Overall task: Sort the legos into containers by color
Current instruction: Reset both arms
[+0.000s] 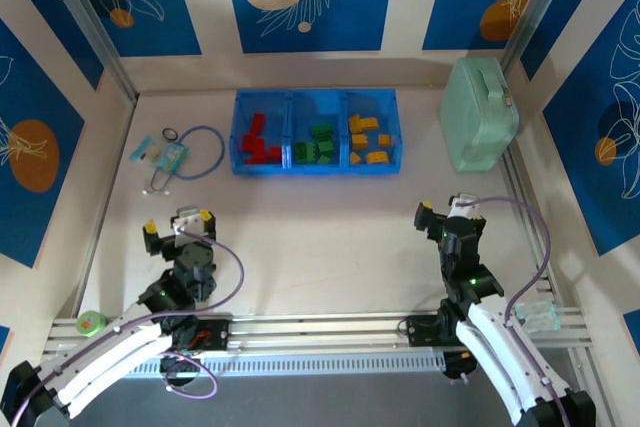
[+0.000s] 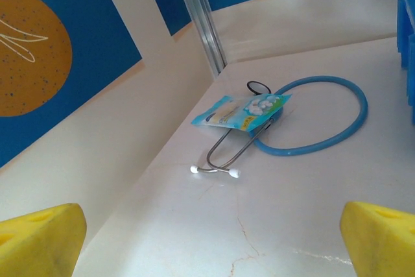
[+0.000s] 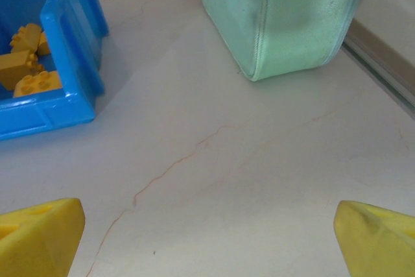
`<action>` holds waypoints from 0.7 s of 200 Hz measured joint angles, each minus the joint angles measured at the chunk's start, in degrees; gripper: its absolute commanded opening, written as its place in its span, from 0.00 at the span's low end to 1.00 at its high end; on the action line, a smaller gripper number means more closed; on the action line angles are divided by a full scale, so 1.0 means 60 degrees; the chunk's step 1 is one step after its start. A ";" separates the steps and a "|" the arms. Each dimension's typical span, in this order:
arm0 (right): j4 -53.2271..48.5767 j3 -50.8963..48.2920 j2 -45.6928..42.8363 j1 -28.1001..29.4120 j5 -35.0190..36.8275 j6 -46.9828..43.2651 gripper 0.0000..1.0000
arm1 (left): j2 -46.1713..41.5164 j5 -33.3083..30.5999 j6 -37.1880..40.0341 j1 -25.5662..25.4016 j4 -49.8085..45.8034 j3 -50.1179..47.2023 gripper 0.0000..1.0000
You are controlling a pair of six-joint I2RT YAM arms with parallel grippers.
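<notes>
Starting at the near edge of the bench, the left tool is held just inside the near left corner with its yellow-tipped fingers spread wide and nothing between them; the right tool is held likewise toward the near right corner, spread wide and empty. Both are judged to be parked there so that the overhead view of the tray is not blocked. Toward the far left corner a blue stethoscope is laid with a small printed packet over it, taken to be clutter outside the task. Along the far edge, about midway, the translucent blue tray is set with its long side facing the arms, presumably so that each of its three compartments can be reached by either arm. The red legos are gathered in the left compartment, the green legos in the middle one and the yellow legos in the right one, so each colour is kept to its own walled space. Every lego that can be seen is lying inside the tray, and the sorting is therefore judged finished or very nearly so. In the far right corner a mint-green case is stood near the tray without touching it, and is not counted among the containers.
</notes>
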 measured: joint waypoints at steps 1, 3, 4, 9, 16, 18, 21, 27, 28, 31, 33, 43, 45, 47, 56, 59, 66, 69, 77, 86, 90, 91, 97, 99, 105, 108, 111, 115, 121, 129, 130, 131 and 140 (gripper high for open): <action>0.0018 0.0000 0.0011 -0.0011 0.0000 -0.0004 0.99 | 0.0004 0.0000 0.0007 0.0004 0.0015 -0.0004 1.00; 0.0051 0.0000 0.0044 -0.0036 0.0000 0.0004 0.99 | 0.0022 0.0000 0.0040 0.0015 0.0076 -0.0018 1.00; 0.0073 0.0000 0.0062 -0.0047 -0.0004 0.0000 0.99 | 0.0033 0.0000 0.0069 0.0022 0.0117 -0.0033 1.00; 0.0186 0.0000 0.0160 -0.0120 -0.0036 0.0011 0.99 | 0.0058 0.0011 0.0124 0.0051 0.0262 -0.0076 1.00; 0.0328 0.0000 0.0310 -0.0197 -0.0058 0.0036 0.99 | 0.0098 0.0036 0.0222 0.0113 0.0448 -0.0135 1.00; 0.0379 0.0000 0.0364 -0.0219 -0.0069 0.0036 0.99 | 0.0113 0.0036 0.0244 0.0135 0.0503 -0.0153 1.00; 0.0430 0.0000 0.0423 -0.0244 -0.0073 0.0047 0.99 | 0.0124 0.0058 0.0251 0.0164 0.0565 -0.0171 1.00; 0.0568 -0.0004 0.0565 -0.0295 -0.0102 0.0069 0.99 | 0.0153 0.0106 0.0310 0.0240 0.0681 -0.0204 1.00; 0.0586 -0.0004 0.0579 -0.0302 -0.0102 0.0066 0.99 | 0.0157 0.0113 0.0321 0.0262 0.0721 -0.0215 1.00; 0.0663 -0.0004 0.0637 -0.0321 -0.0102 0.0069 0.99 | 0.0175 0.0135 0.0324 0.0306 0.0780 -0.0226 1.00; 0.0718 -0.0004 0.0696 -0.0339 -0.0106 0.0073 0.99 | 0.0182 0.0153 0.0335 0.0335 0.0816 -0.0233 1.00; 0.0976 -0.0007 0.0914 -0.0401 -0.0113 0.0076 0.99 | 0.0229 0.0259 0.0393 0.0492 0.0987 -0.0255 1.00; 0.1038 -0.0007 0.0965 -0.0423 -0.0113 0.0073 0.99 | 0.0240 0.0280 0.0404 0.0525 0.1031 -0.0255 1.00; 0.1100 -0.0015 0.1013 -0.0437 -0.0120 0.0073 0.99 | 0.0248 0.0306 0.0408 0.0554 0.1056 -0.0255 1.00; 0.1377 -0.0025 0.1217 -0.0506 -0.0157 0.0076 0.99 | 0.0302 0.0390 0.0423 0.0688 0.1177 -0.0255 1.00; 0.1450 -0.0029 0.1286 -0.0528 -0.0175 0.0080 0.99 | 0.0331 0.0448 0.0423 0.0750 0.1235 -0.0255 1.00; 0.1661 -0.0044 0.1464 -0.0583 -0.0186 0.0087 0.99 | 0.0390 0.0543 0.0423 0.0871 0.1330 -0.0255 1.00; 0.1730 -0.0047 0.1548 -0.0605 -0.0208 0.0102 0.99 | 0.0419 0.0586 0.0423 0.0925 0.1370 -0.0259 1.00; 0.1960 -0.0047 0.1800 -0.0681 -0.0222 0.0109 0.99 | 0.0514 0.0732 0.0419 0.1093 0.1490 -0.0259 1.00; 0.2208 -0.0047 0.2109 -0.0758 -0.0248 0.0113 0.99 | 0.0663 0.0871 0.0401 0.1290 0.1614 -0.0259 1.00; 0.2324 -0.0047 0.2259 -0.0790 -0.0251 0.0117 0.99 | 0.0732 0.0951 0.0386 0.1381 0.1672 -0.0259 1.00; 0.2350 -0.0047 0.2284 -0.0794 -0.0251 0.0117 0.99 | 0.0754 0.0973 0.0386 0.1399 0.1683 -0.0259 1.00; 0.2503 -0.0044 0.2514 -0.0831 -0.0259 0.0146 0.99 | 0.0874 0.1067 0.0382 0.1523 0.1778 -0.0259 1.00; 0.2561 -0.0044 0.2605 -0.0845 -0.0273 0.0142 0.99 | 0.0933 0.1104 0.0379 0.1570 0.1821 -0.0259 1.00; 0.2699 -0.0044 0.2820 -0.0874 -0.0288 0.0149 0.99 | 0.1089 0.1231 0.0353 0.1719 0.1927 -0.0259 1.00; 0.2790 -0.0044 0.2958 -0.0885 -0.0288 0.0149 0.99 | 0.1151 0.1290 0.0324 0.1778 0.1978 -0.0259 1.00; 0.2863 -0.0044 0.3067 -0.0900 -0.0302 0.0149 0.99 | 0.1231 0.1330 0.0310 0.1843 0.2029 -0.0259 1.00; 0.2973 -0.0040 0.3238 -0.0914 -0.0321 0.0149 0.99 | 0.1351 0.1406 0.0277 0.1934 0.2102 -0.0259 1.00; 0.3107 -0.0040 0.3461 -0.0925 -0.0328 0.0149 0.99 | 0.1512 0.1526 0.0222 0.2051 0.2200 -0.0259 1.00; 0.3297 -0.0036 0.3752 -0.0936 -0.0346 0.0146 0.99 | 0.1738 0.1665 0.0197 0.2204 0.2350 -0.0259 1.00; 0.3315 -0.0036 0.3774 -0.0936 -0.0350 0.0146 0.99 | 0.1778 0.1701 0.0200 0.2233 0.2379 -0.0259 1.00; 0.3351 -0.0033 0.3832 -0.0936 -0.0361 0.0146 0.99 | 0.1803 0.1719 0.0200 0.2244 0.2404 -0.0259 1.00; 0.3541 0.0007 0.4156 -0.0936 -0.0379 0.0142 0.99 | 0.2116 0.1880 0.0160 0.2415 0.2667 -0.0259 1.00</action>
